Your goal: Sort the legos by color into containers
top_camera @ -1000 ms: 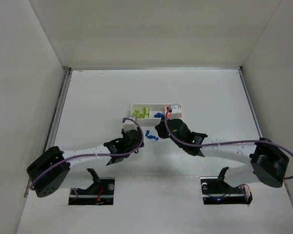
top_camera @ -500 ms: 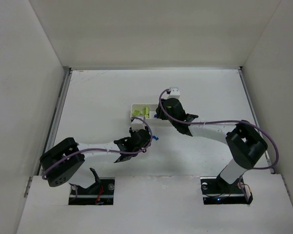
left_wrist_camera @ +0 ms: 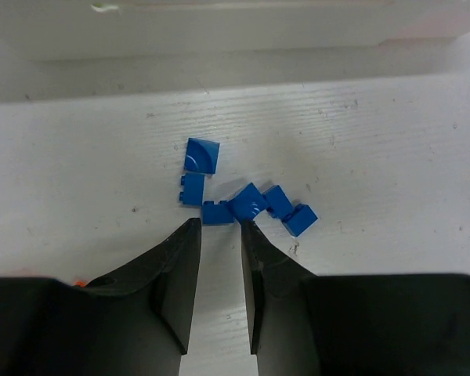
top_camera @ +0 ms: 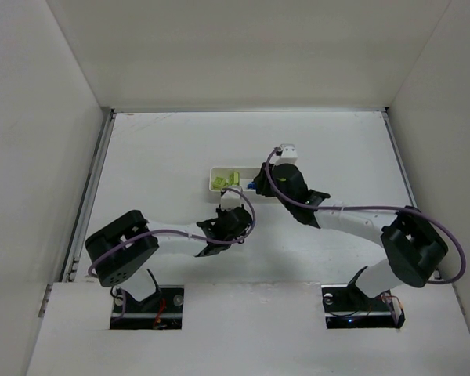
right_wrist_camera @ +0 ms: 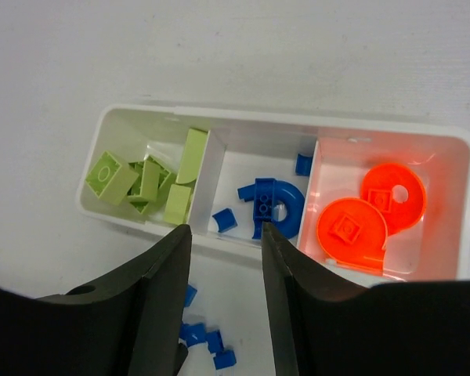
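Overhead, shows the left gripper (top_camera: 235, 210) just short of the white tray (top_camera: 214, 171) and the right gripper (top_camera: 255, 187) over its middle.

From the left wrist: jaws narrowly apart, clamping nothing, with loose blue bricks (left_wrist_camera: 247, 205) clustered right at the tips.

From the right wrist: jaws well apart and empty. Beyond the tips, green bricks (right_wrist_camera: 145, 178) in the left compartment, blue pieces (right_wrist_camera: 270, 205) in the middle, orange discs (right_wrist_camera: 368, 211) in the right.

The right arm (top_camera: 294, 186) hides one end of the tray (top_camera: 215, 171) — loose blue legos (right_wrist_camera: 194, 334) hidden behind the left tool.
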